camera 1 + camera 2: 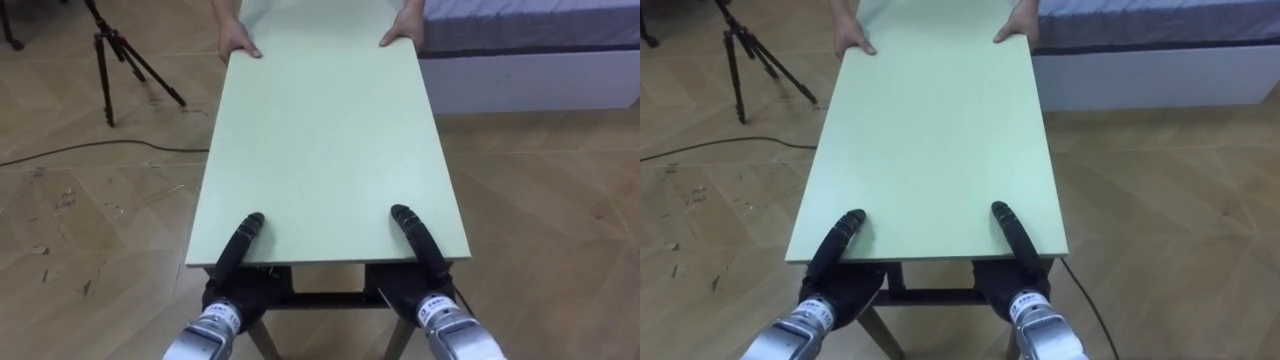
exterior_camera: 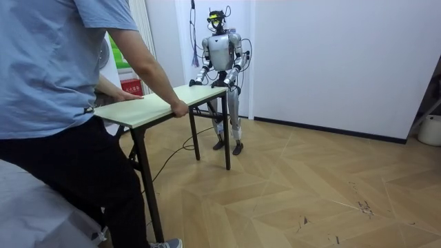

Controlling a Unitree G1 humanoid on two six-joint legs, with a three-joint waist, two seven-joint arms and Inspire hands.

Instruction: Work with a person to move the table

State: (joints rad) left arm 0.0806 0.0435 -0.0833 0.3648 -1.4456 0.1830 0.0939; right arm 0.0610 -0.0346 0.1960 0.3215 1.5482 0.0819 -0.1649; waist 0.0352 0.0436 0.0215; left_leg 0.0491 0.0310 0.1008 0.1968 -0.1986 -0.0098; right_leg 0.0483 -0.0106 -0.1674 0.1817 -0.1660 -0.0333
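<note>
- The pale green rectangular table (image 1: 330, 150) with dark metal legs lies straight ahead of the robot. Its long axis runs away from the robot toward the person.
- The near short edge is at the robot's hands. The left hand (image 1: 238, 250) meets it near the left corner and the right hand (image 1: 418, 245) near the right corner, so both are equally close.
- Each hand has a dark part flat on the board and the rest tucked beneath the edge, so I cannot tell whether either is clamped.
- Near the far short edge, a person's two hands (image 1: 240, 45) grip the long sides.
- The next move likely runs along that long axis, so both hands must travel together to keep the board square.
- A black tripod (image 1: 115, 50) stands off the table's left side, and a grey-topped bed (image 1: 520, 30) lies just beyond its far right corner.
</note>
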